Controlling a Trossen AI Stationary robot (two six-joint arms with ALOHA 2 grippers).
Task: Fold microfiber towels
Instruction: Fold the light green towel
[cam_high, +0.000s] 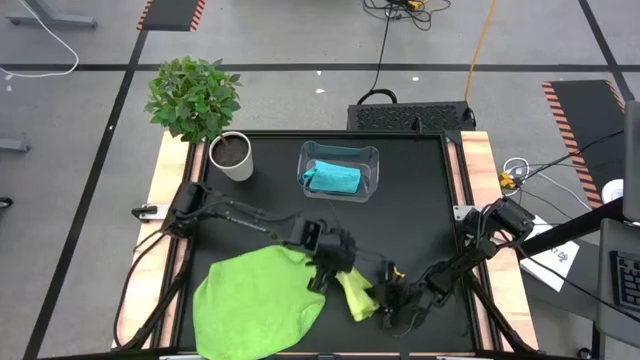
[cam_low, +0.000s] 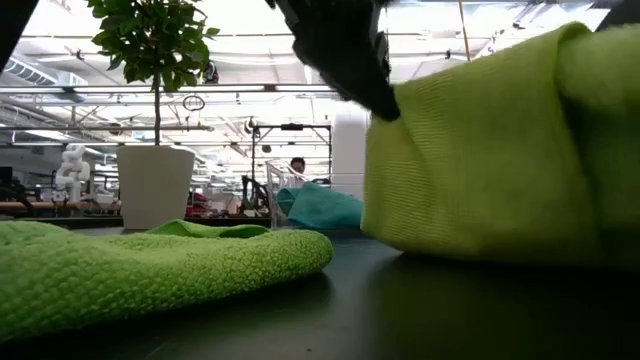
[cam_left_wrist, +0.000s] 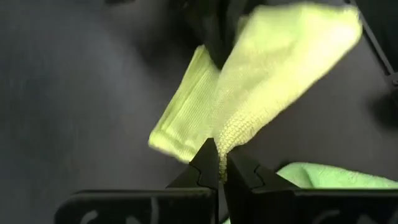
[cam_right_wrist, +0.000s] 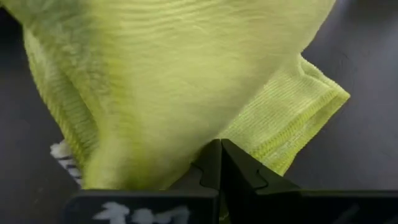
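left gripper (cam_left_wrist: 219, 155) pinches pale yellow-green towel (cam_high: 355, 293) | right gripper (cam_right_wrist: 219, 155) clamps its other end | bright green towel (cam_high: 255, 300) flat beside

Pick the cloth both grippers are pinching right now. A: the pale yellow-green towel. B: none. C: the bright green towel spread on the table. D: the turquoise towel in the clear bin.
A: both wrist views show shut fingers pinching the pale yellow-green towel, with the left gripper and the right gripper each at an edge.
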